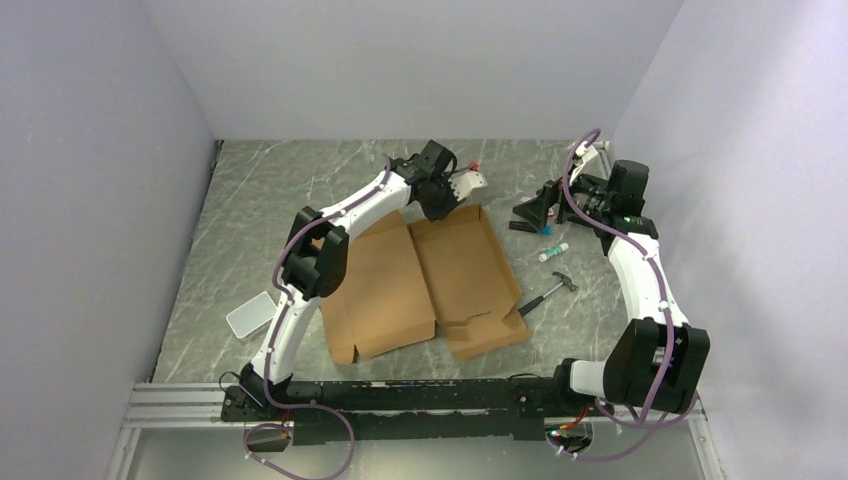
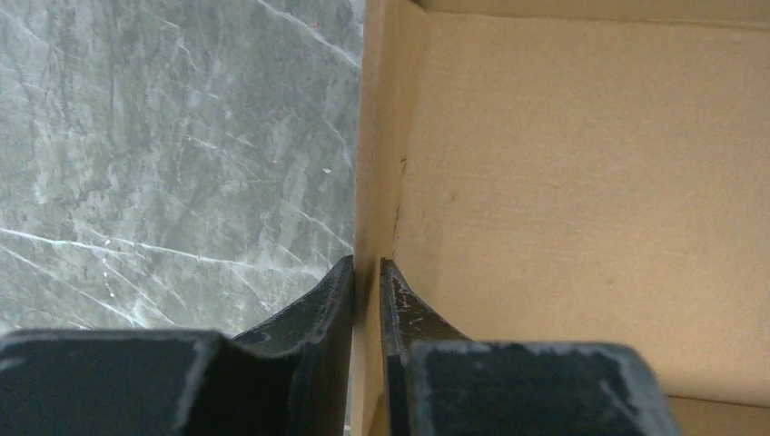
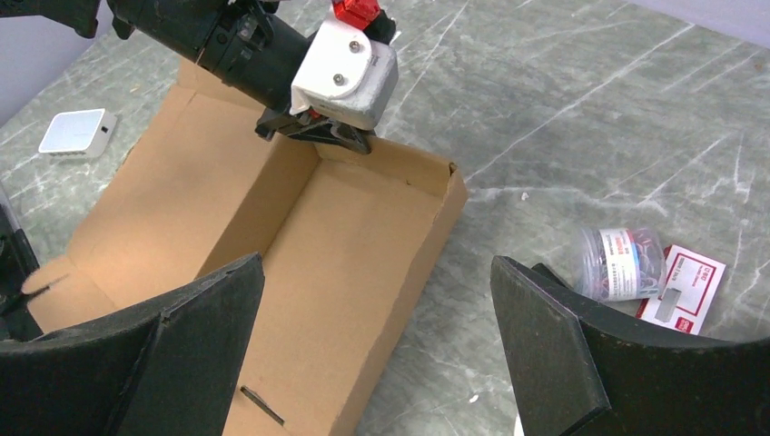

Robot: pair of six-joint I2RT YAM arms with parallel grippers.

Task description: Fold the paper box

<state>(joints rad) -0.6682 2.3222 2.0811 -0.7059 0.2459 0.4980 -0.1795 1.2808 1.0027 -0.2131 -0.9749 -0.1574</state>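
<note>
While the grey marbled table [image 1: 250, 200] carried everything, the paper box [image 1: 400, 290] lay mid-table, ahead of both arm bases. It was half-formed: its left panel lay flat and its right half was a shallow tray with the walls up.

The left arm [image 1: 330, 225] reached across the flat panel to the tray's far wall. The left gripper [image 2: 366, 272] was clamped on that upright wall, one finger outside over the table and one inside the tray.

The right arm [image 1: 640, 270] arced along the right side. The right gripper [image 3: 377, 265] hung above the table to the right of the tray, jaws spread wide, touching nothing.

Smaller items:
- A hammer [image 1: 548, 293] lay just beside the box's right edge.
- A pale rounded case [image 1: 250, 315] sat left of the box, apart from it.
- A marker [image 1: 553, 252] lay on the table near the right gripper.
- A clear tub of clips [image 3: 617, 263] touched a red-white card [image 3: 683, 291].
</note>
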